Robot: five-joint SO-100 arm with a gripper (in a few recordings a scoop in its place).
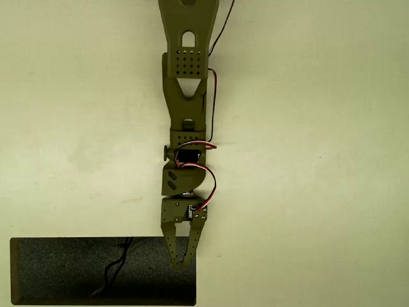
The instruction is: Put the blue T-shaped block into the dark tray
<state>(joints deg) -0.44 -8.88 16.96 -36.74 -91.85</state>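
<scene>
Overhead, the olive arm point(186, 128) reaches down the pale counter point(319, 160) and the tool point(184, 261) hangs over the tray's point(57, 268) right end, near its top rim. Fingers look nearly pinched together, tips meeting. Any blue block between them can't be made out from here.

dark tray point(57, 272): one, at the table's point(319, 160) bottom-left edge
arm point(185, 128): one
gripper point(184, 256): one
</scene>
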